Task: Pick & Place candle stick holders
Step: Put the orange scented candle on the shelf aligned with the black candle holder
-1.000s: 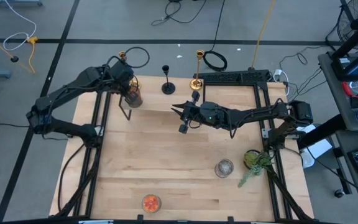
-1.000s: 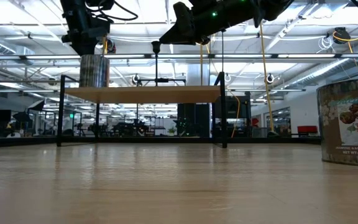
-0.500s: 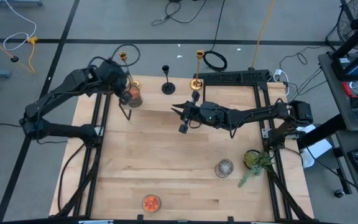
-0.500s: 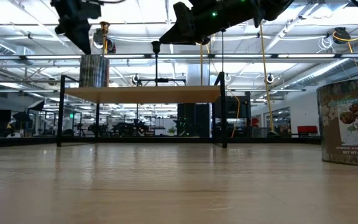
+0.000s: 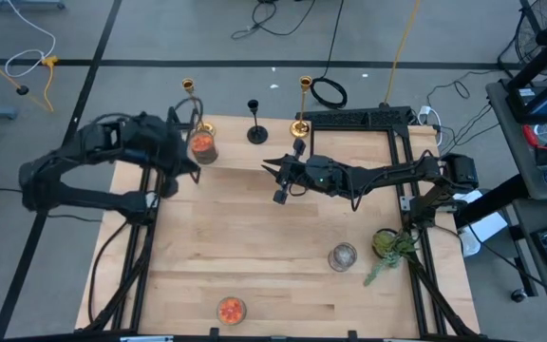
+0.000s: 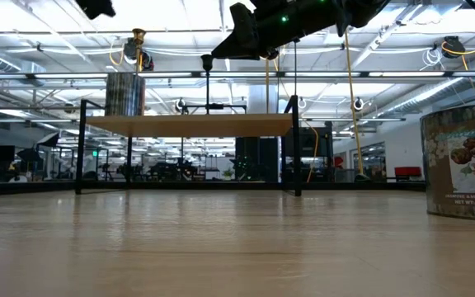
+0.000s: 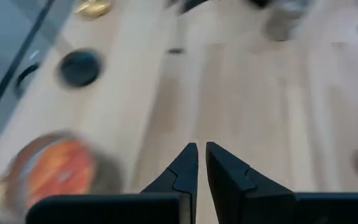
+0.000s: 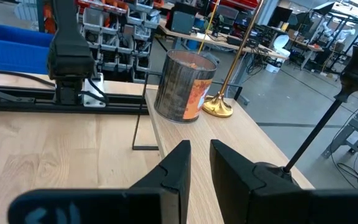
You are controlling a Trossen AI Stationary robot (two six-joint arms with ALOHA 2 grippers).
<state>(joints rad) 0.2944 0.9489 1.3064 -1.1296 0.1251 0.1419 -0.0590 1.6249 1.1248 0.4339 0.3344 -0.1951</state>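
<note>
Three candle stick holders stand on their round bases on a raised wooden shelf (image 6: 188,124) at the table's far edge: a gold one (image 5: 190,95) by a rusty can (image 5: 202,145), a black one (image 5: 255,123) and a second gold one (image 5: 302,103). My left gripper (image 5: 186,163) hangs left of the can. In its wrist view its fingers (image 7: 201,163) are shut, with nothing between them. My right gripper (image 5: 278,185) hovers level in front of the shelf, slightly open and empty.
The shelf's black frame legs (image 6: 82,148) stand on the table. A lidded glass jar (image 5: 342,256) and a green plant (image 5: 392,245) sit near the right edge. A jar with orange contents (image 5: 231,309) sits at the near edge. A printed can (image 6: 462,163) stands close to the low camera.
My left gripper has drawn back from the can and the left gold holder toward the table's near edge. It has risen to the top edge of the low view and turned as it went. The holder and the can stand where they were.
</note>
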